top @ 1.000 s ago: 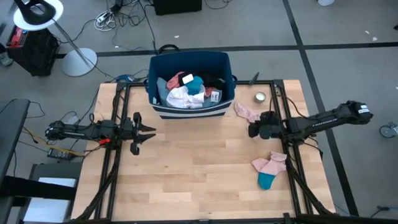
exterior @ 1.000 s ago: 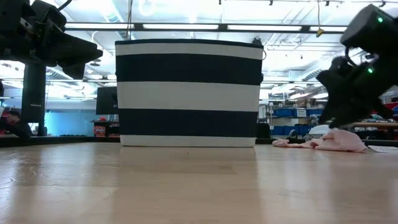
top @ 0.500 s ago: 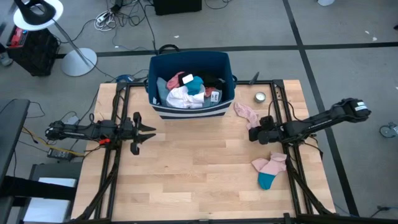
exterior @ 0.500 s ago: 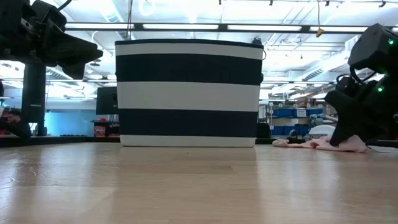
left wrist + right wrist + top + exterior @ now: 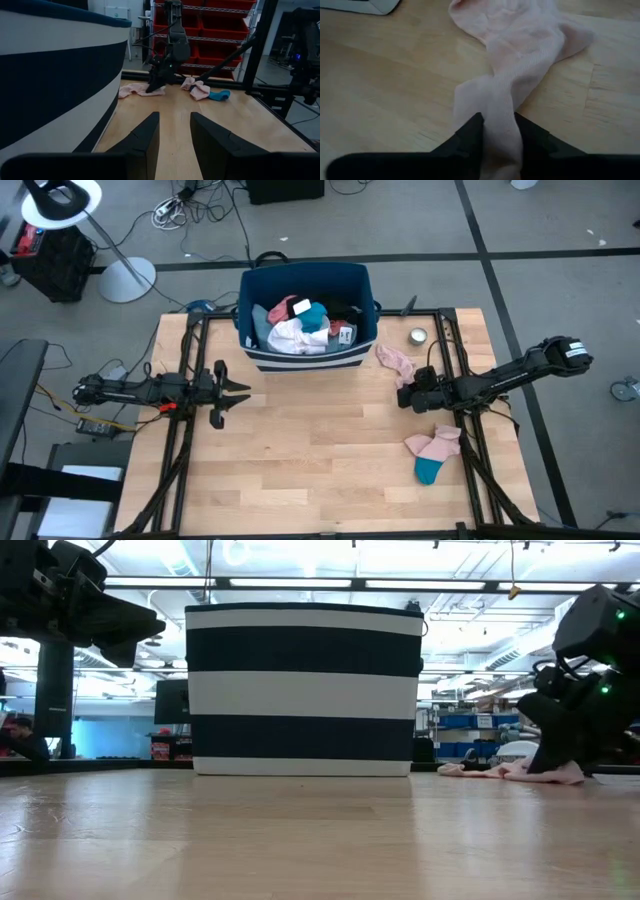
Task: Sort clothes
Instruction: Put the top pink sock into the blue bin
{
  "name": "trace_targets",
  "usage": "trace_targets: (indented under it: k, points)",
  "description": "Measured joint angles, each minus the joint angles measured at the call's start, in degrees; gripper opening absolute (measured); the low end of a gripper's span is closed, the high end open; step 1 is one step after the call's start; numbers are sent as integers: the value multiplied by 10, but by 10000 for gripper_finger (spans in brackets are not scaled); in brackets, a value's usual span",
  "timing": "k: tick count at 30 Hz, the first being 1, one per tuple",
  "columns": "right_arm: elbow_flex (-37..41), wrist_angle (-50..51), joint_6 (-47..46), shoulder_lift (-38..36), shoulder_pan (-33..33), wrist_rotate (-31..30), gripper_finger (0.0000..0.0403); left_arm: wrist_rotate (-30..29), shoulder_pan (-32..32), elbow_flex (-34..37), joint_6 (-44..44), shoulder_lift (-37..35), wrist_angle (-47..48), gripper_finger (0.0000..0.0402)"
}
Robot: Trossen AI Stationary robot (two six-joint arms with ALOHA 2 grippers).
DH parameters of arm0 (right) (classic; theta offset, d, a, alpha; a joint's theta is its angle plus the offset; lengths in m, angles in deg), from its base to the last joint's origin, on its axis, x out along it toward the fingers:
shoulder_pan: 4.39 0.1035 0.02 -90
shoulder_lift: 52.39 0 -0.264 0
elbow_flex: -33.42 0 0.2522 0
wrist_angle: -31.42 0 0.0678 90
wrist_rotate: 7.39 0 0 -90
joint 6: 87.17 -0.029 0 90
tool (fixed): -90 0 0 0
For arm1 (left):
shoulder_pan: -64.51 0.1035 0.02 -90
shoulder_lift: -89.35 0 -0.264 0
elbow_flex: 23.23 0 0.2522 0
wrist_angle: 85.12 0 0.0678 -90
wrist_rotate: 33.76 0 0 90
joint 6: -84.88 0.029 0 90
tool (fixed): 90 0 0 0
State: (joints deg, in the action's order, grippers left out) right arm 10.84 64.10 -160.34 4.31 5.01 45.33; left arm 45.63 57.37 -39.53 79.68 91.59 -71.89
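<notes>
A pink sock (image 5: 394,361) lies flat on the table right of the navy striped bin (image 5: 300,690). It also shows in the right wrist view (image 5: 520,45). My right gripper (image 5: 404,397) is down at the sock's near end and closing on it. A second pink sock (image 5: 436,442) and a teal sock (image 5: 428,471) lie together nearer the front right. White, teal, pink and black clothes (image 5: 297,328) fill the bin. My left gripper (image 5: 247,394) is open and empty, above the table at the left. My right gripper has the pink sock's near end (image 5: 498,131) between its two fingers (image 5: 470,132). The fingers slant down from the table's right side and lie along the sock. The sock flares wider just past the fingertips, and the rest of it lies on the table (image 5: 380,100).
A small round metal tin (image 5: 418,336) stands at the far right, close behind the sock. The bin stands at the far middle edge. Black frame rails (image 5: 462,430) run along both sides of the table. Bare wood (image 5: 310,440) lies between the arms.
My right gripper has gone down and a little toward the near edge, onto the pink sock's near end. The sock has stayed on the table.
</notes>
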Motion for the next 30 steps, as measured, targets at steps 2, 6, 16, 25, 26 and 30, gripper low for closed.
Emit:
trace_targets:
  k: [2, 6, 16, 25, 26, 30]
  points:
    - [0, -5, 4, 3, 0, 0, 70, 0, 0, 0, 0, 0, 0, 115]
    - [1, -19, 25, 3, 0, 3, 17, 0, 0, 0, 0, 0, 0, 115]
    - [-9, -21, 49, 3, 0, 18, 6, 3, 0, 0, 0, 0, 0, 115]
    - [-134, 146, 124, 4, 0, 26, 4, 3, 0, 0, 0, 0, 0, 115]
    - [-155, 174, 132, 4, 0, 24, 4, 3, 0, 0, 0, 0, 0, 115]
    - [-245, 291, 160, 4, 0, 9, 3, 2, 0, 0, 0, 0, 0, 115]
